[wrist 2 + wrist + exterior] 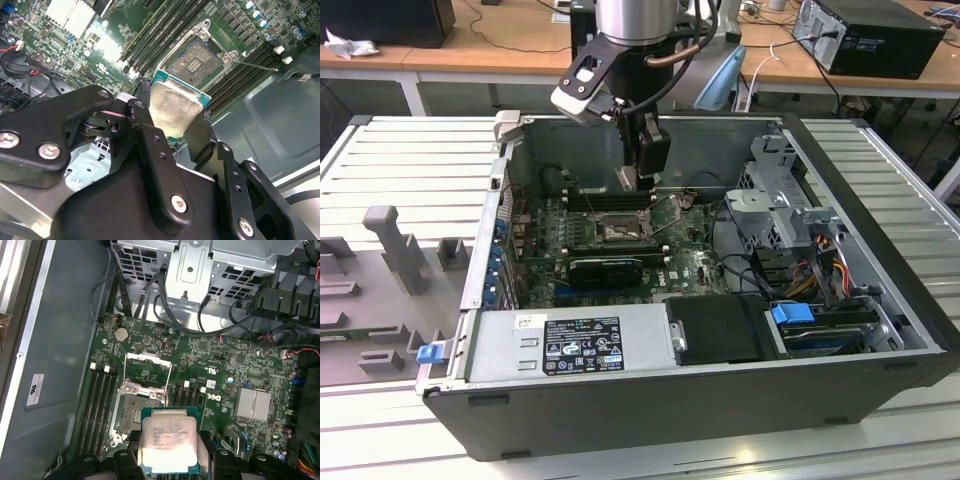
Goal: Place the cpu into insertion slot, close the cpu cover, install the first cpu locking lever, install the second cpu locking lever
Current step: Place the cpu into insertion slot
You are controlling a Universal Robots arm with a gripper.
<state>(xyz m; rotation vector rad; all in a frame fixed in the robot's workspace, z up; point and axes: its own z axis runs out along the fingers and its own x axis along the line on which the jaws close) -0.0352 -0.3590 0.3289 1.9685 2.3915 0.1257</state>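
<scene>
My gripper [636, 172] hangs inside the open computer case, shut on the cpu [168, 444], a small square chip with a pale metal face. In both wrist views the chip sits between the two black fingers [146, 131], its edges clamped. It hovers above the green board, off to one side of the insertion slot [137, 412], whose dark contact field lies bare. The slot also shows past the chip [175, 107] as a square socket [197, 59]. The cpu cover [148, 369] stands swung open beside the socket. A thin wire lever [257, 65] sticks out from the socket.
Long black memory slots [100, 405] flank the socket. A metal drive cage [775, 205] with cables stands at the exterior view's right, a power supply [575, 343] at the front. A finned heatsink [254, 404] sits on the board. The case walls [800, 140] enclose the space.
</scene>
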